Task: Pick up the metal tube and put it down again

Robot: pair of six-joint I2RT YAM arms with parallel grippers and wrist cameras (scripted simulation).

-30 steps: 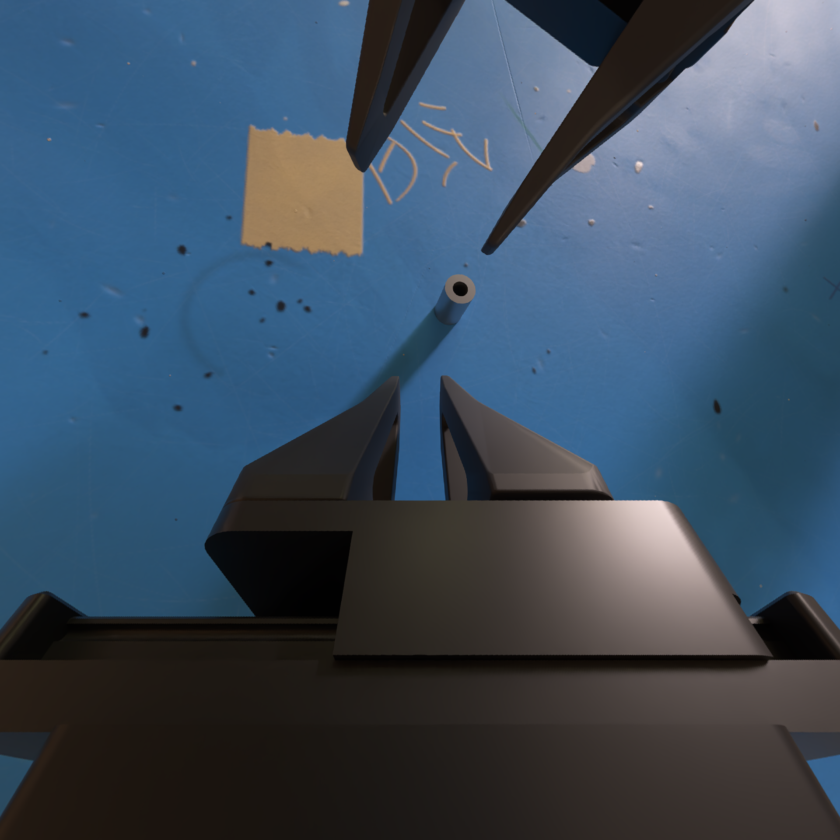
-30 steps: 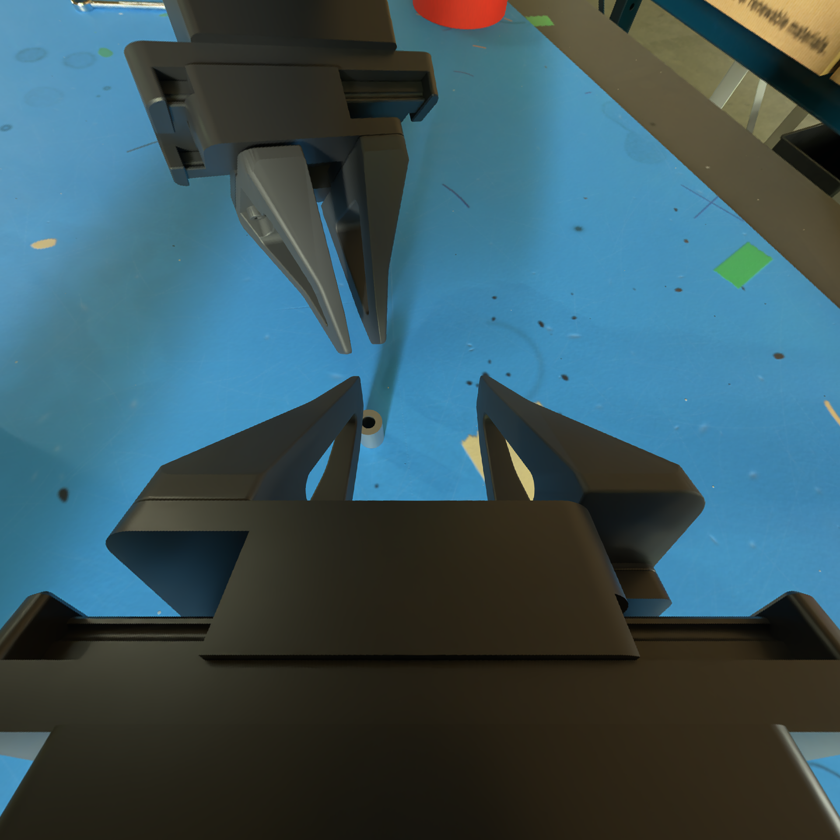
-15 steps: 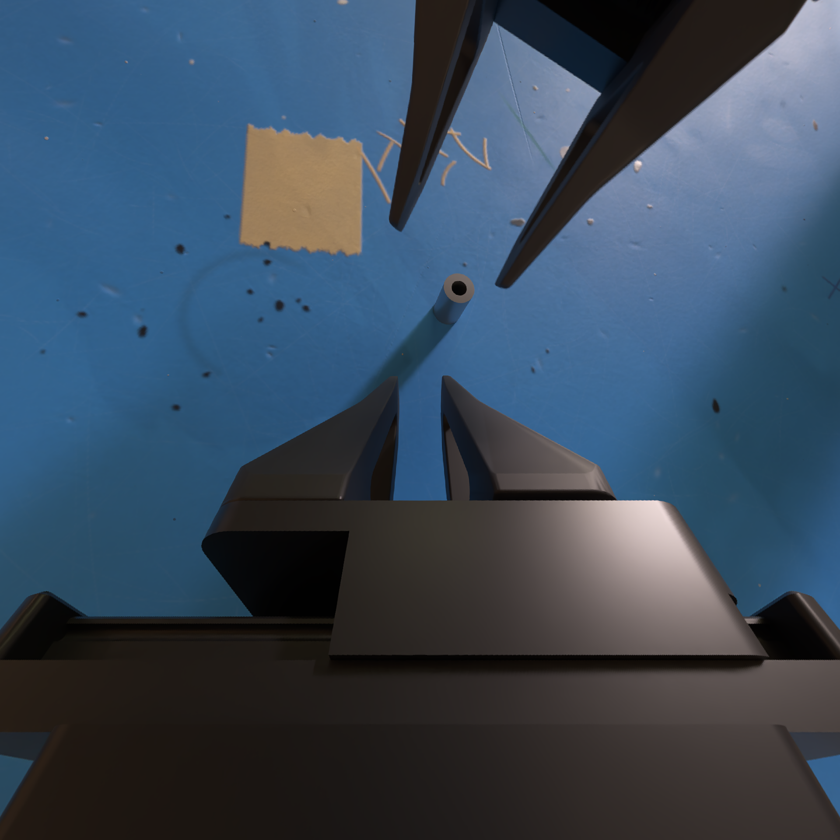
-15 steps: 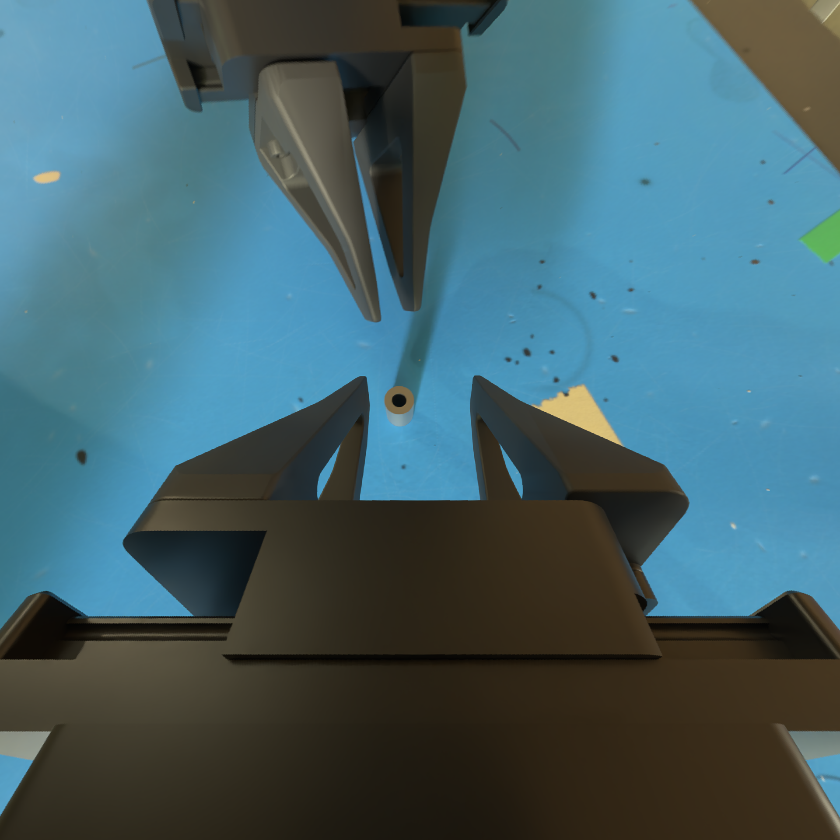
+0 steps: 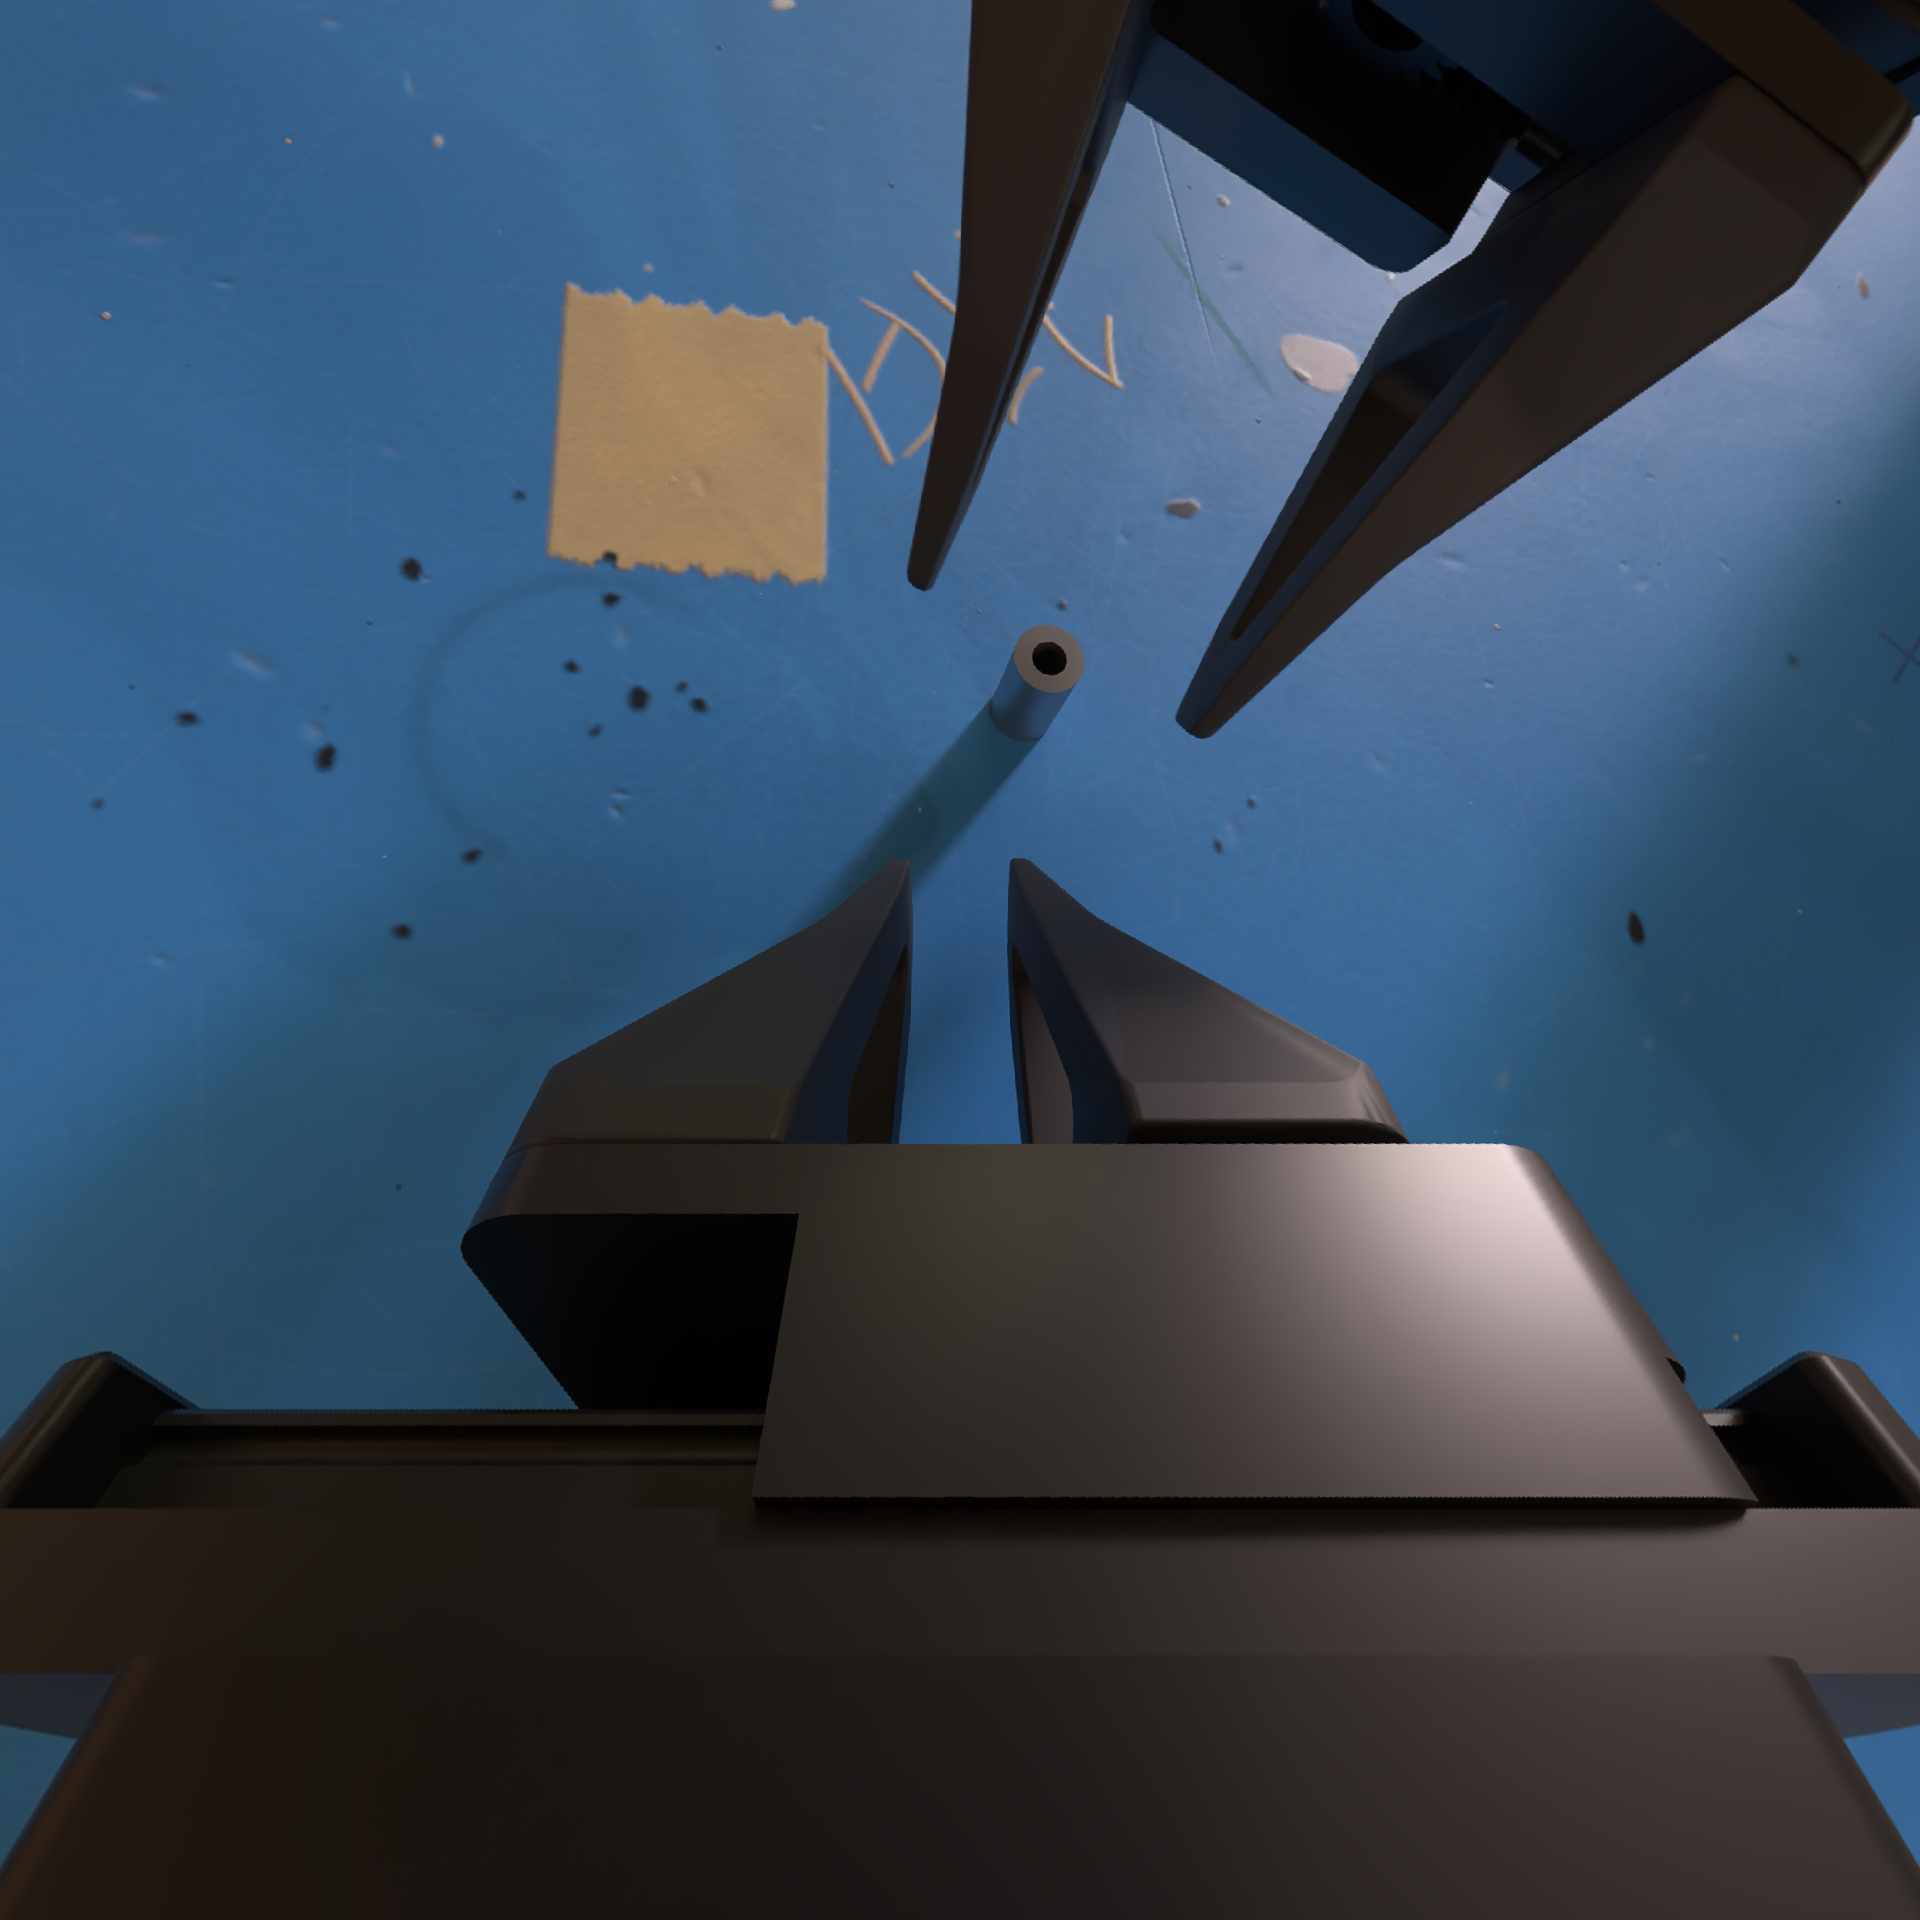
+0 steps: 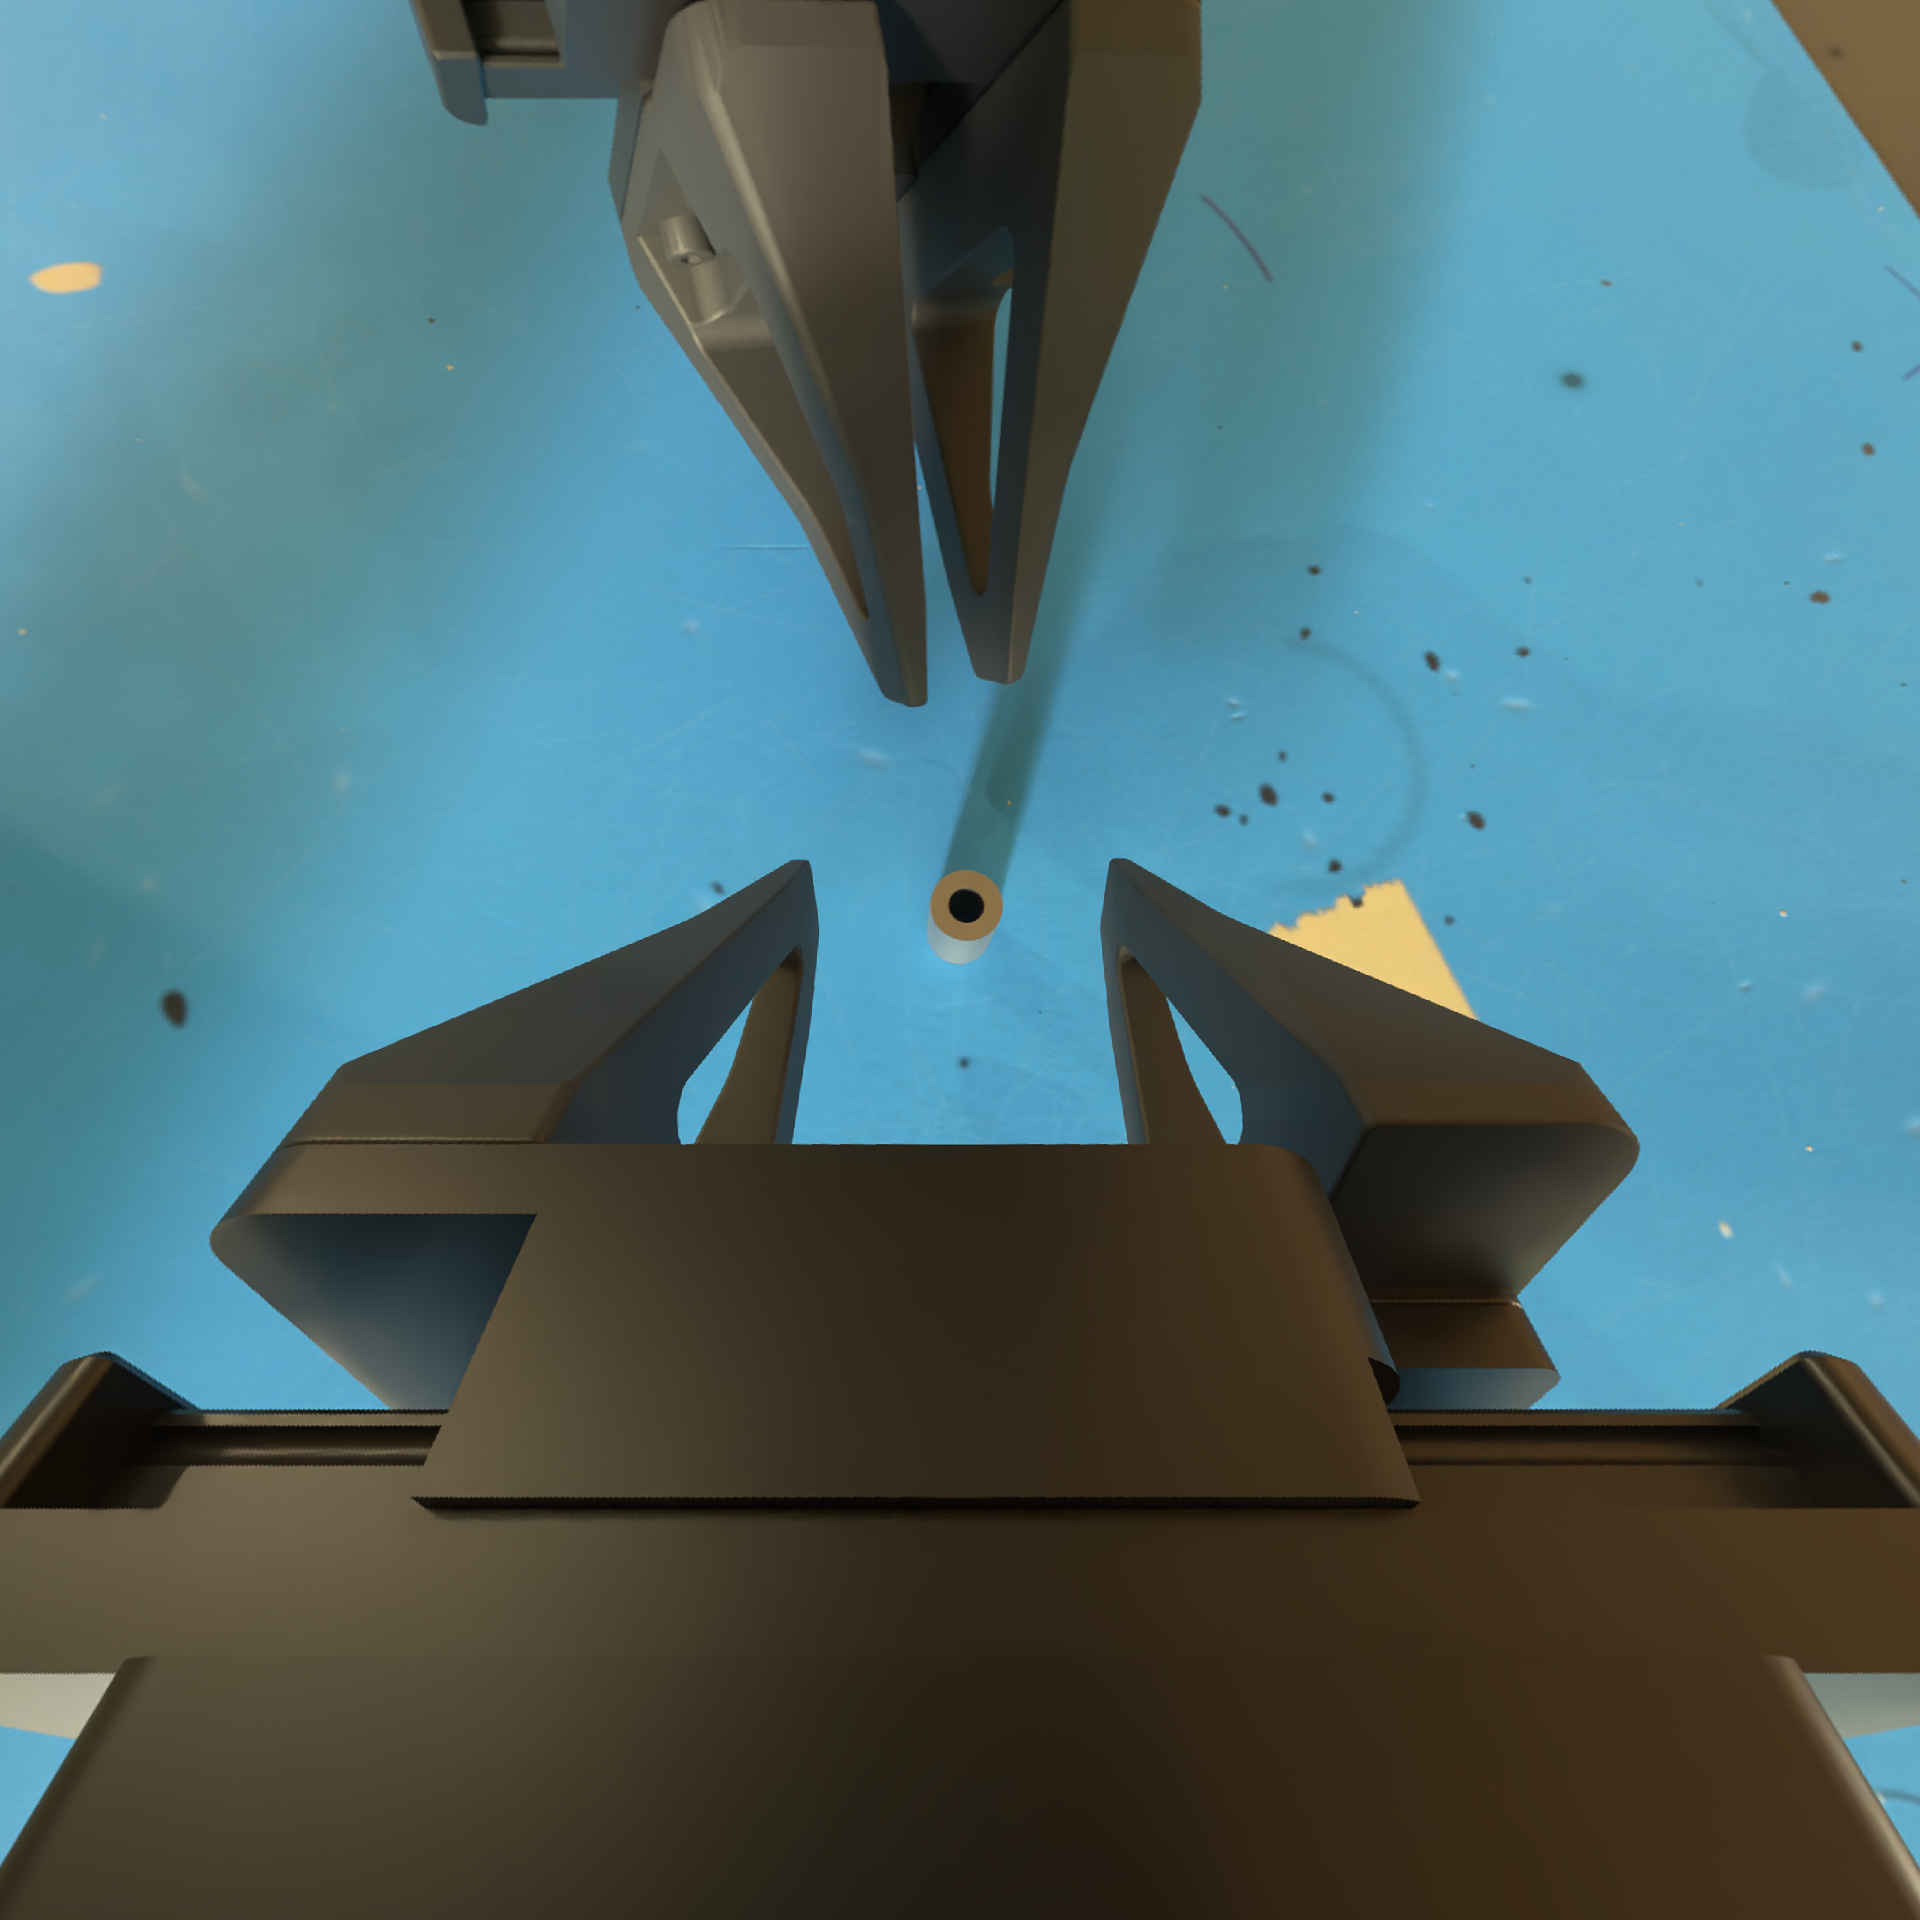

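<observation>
A scuffed blue counter (image 6: 416,727) fills both views, peppered with dark specks and pale chips, with a torn square of tan tape (image 5: 691,436) stuck flat near its middle and a dark border strip just cutting the far right corner in the right wrist view. The metal tube (image 6: 965,914) stands upright on the bare blue, apart from the tape, its open bore facing up and a long thin shadow trailing off it. Here is the change: a second ago the right gripper (image 6: 958,868) sat off to one side with the tube hugging its left finger; now it has slid across and come lower, so the tube sits squarely in the gap, touching neither finger. Its jaws stand wide, empty, with room to spare on each side. The left gripper (image 5: 959,864) has not budged over that second; it hangs above the counter just short of the tube, jaws nearly together with only a narrow slit between them, holding nothing. So the line-up looks done, by my reading, and the pick itself has not begun: what remains is a further drop, a squeeze, the lift, then setting it back. A slim upright cylinder like this could topple if one finger arrives first.
</observation>
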